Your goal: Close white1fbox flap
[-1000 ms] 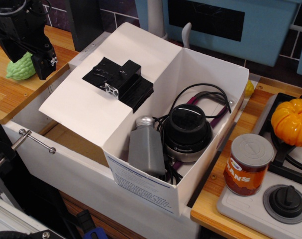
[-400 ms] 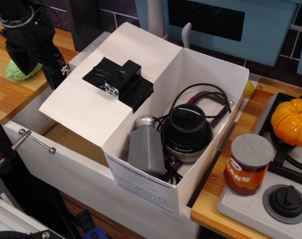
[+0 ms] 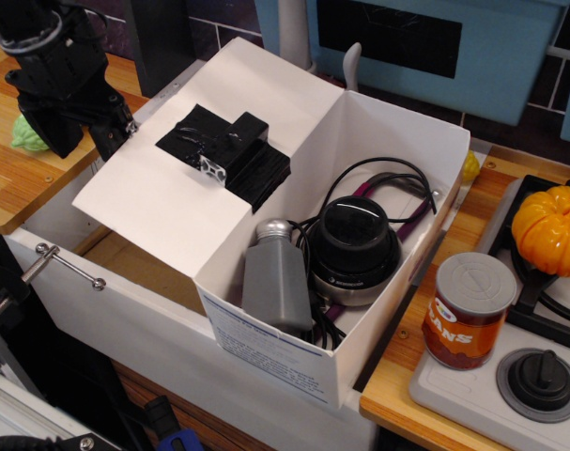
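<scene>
The white1fbox [image 3: 266, 352] stands open inside the white basin, its blue-grey text label facing front. Its flap [image 3: 162, 202] lies folded out to the left, sloping up, black taped block [image 3: 230, 155] on the upper face. Inside are a grey bottle [image 3: 275, 277], a black round device [image 3: 352, 249] and cables. My black gripper [image 3: 83, 141] hangs at the top left, beside the flap's far left edge. Its fingers stand apart and hold nothing; the right finger [image 3: 111, 136] is at the flap's edge.
The white basin [image 3: 125, 319] with a metal rail [image 3: 69, 268] holds the carton. A green object [image 3: 26, 132] lies on the wooden counter behind my gripper. To the right are a can [image 3: 468, 310], an orange pumpkin [image 3: 550, 228] and a stove knob [image 3: 540, 376].
My gripper has moved right and a little down, from over the green object to the flap's left edge. The flap and carton have hardly moved.
</scene>
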Robot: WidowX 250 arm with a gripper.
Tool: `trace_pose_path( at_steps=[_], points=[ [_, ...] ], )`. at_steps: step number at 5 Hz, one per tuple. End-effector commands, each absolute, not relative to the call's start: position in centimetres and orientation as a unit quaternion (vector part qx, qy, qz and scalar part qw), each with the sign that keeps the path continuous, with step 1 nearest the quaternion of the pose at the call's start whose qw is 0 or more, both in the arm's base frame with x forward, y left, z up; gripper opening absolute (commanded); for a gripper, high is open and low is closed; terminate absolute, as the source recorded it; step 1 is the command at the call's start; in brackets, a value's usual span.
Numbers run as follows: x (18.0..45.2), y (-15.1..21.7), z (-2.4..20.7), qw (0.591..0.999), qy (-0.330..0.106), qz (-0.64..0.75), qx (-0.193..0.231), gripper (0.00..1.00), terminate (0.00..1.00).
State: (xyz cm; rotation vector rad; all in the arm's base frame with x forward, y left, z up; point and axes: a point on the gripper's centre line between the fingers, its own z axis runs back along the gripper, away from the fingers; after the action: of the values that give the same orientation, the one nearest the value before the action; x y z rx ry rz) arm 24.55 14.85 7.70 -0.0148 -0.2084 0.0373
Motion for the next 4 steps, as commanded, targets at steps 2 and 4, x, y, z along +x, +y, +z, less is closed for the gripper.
trace_pose_path(
  at_steps=[2,4],
  points=[
    [25.2,11.6,13.9,0.987,-0.157,-0.013,0.032,1.0,0.0],
    [25.2,7.2,16.2,0.973,-0.184,-0.038,0.136,1.0,0.0]
  ],
)
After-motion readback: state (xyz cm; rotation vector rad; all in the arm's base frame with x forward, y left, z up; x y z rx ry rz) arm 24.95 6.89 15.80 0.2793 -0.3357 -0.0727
